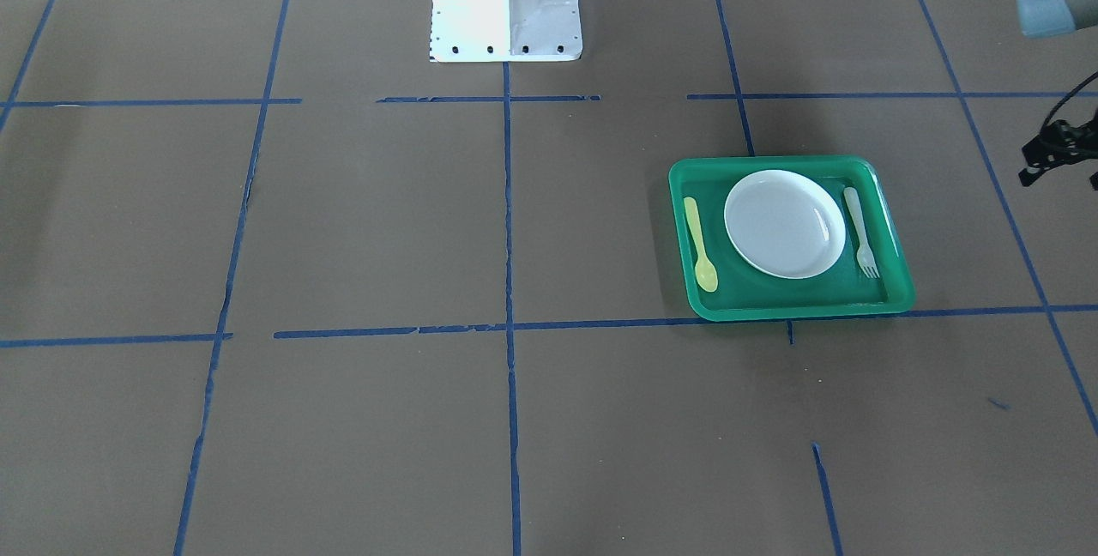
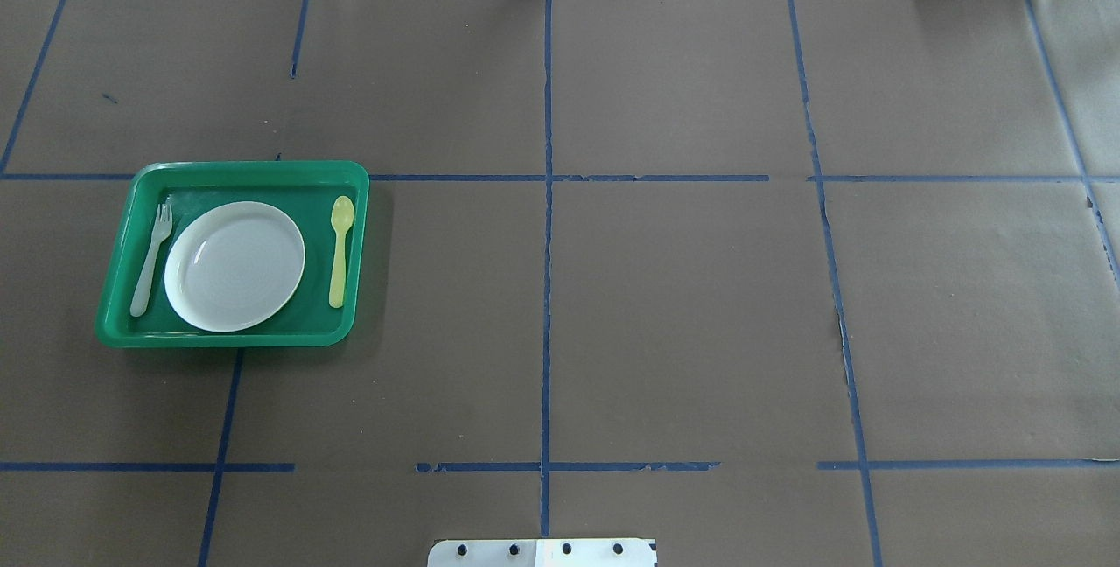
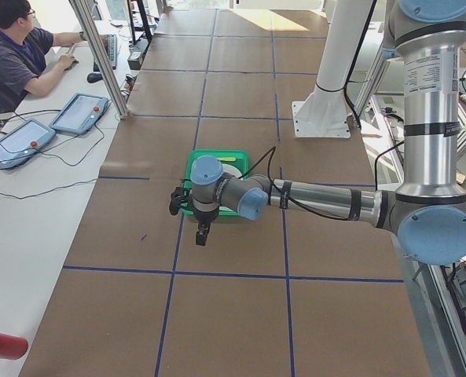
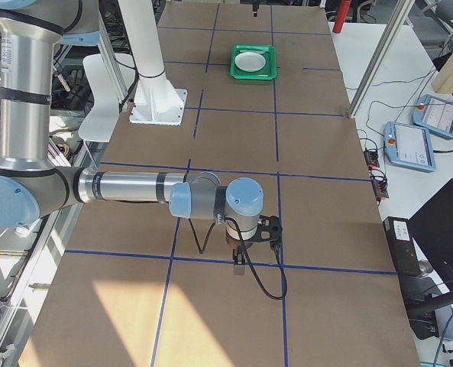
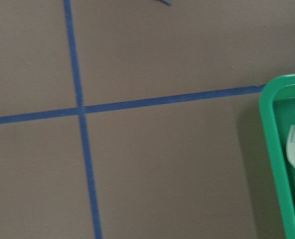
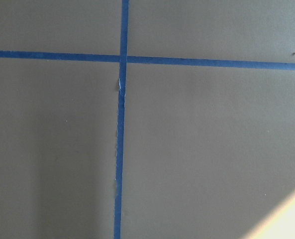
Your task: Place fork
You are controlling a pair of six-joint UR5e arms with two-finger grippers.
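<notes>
Judging by the layout, the fork already looks placed, so the main risk is disturbance rather than a missed grasp. On the wide brown table (image 2: 665, 304), the left arm (image 3: 327, 200) reaches out high near the setting, while the right arm (image 4: 134, 187) hangs over bare paper well apart from it. If the left arm travels sideways toward the green tray (image 2: 254, 168) once lowered, it could clip the rim. That would likely slide the whole tray, since it looks like light plastic resting loose on paper.

Inside the tray, the white plate (image 2: 234, 266) sits in the middle. A jolt could push it against the cutlery lying just beside it on either side. The fork (image 2: 150, 261) looks the most likely to skid or ride up onto the plate's edge.

The fork lies flat on the tray floor between the plate and the tray's wall on the robot's left, tines pointing away from the robot. The yellow spoon (image 2: 339, 252) mirrors it on the plate's other side.

The left gripper (image 3: 203, 232) hovers outside the tray, beside the wall nearest the fork. Its wrist camera catches only the tines and part of the handle at the frame's edge, so the fork is near the fingers but not between them. Whether they are spread or closed cannot be told. The same goes for the right gripper (image 4: 240, 262).
</notes>
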